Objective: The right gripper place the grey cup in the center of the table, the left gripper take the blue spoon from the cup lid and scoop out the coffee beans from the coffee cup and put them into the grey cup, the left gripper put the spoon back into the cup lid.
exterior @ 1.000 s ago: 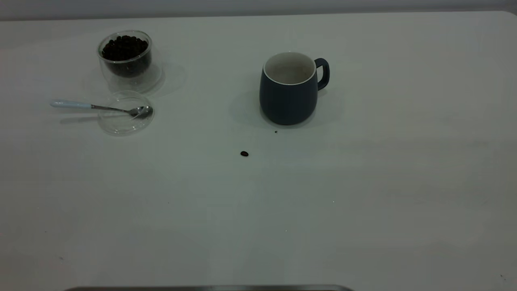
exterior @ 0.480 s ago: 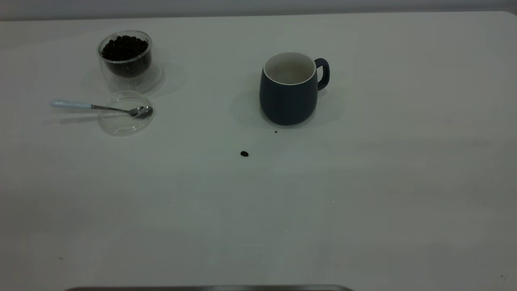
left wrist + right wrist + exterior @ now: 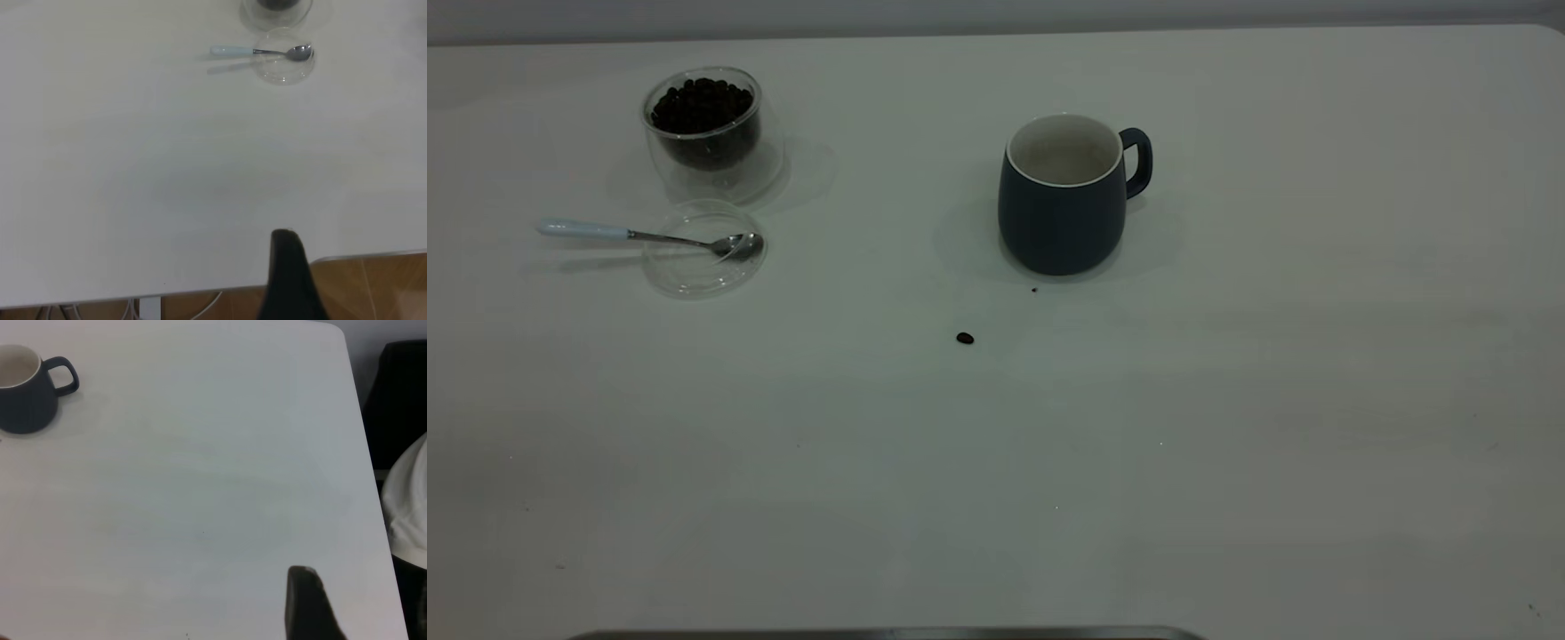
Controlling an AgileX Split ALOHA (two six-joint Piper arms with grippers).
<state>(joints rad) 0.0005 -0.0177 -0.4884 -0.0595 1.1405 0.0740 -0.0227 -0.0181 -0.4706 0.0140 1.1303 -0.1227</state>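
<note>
Dark blue-grey ceramic, rounded, with a loop handle and an off-white inside and rim: the grey cup (image 3: 1060,209) stands upright near the middle of the large plain white flat surface (image 3: 1227,444), its handle turned toward the right arm's side. Well apart from it, on the left arm's side, stands the small clear double-walled glass coffee cup (image 3: 716,182), upright and heaped with small dark oval coffee beans (image 3: 701,105). Just in front of that lies the small round flat transparent cup lid (image 3: 694,271). The blue spoon (image 3: 618,233), with a shiny metal bowl and a pale light-blue handle, rests with its bowl in the lid and its handle reaching out over the rim. One stray bean (image 3: 965,338) lies loose in front of the grey cup, apart from it. Over the last second nothing on the surface has shifted: cup, lid, spoon and loose bean all match their earlier positions. No arm appears in the exterior view. The left gripper (image 3: 285,267) shows only as a black tip above the near edge, far from the spoon. The right gripper (image 3: 305,600) likewise hangs well clear of the grey cup. Whether either is spread or closed cannot be told. In my judgement the placing of the grey cup is complete. The floor of that cup is hidden, so whether scooping is pending or finished is undetermined.
</note>
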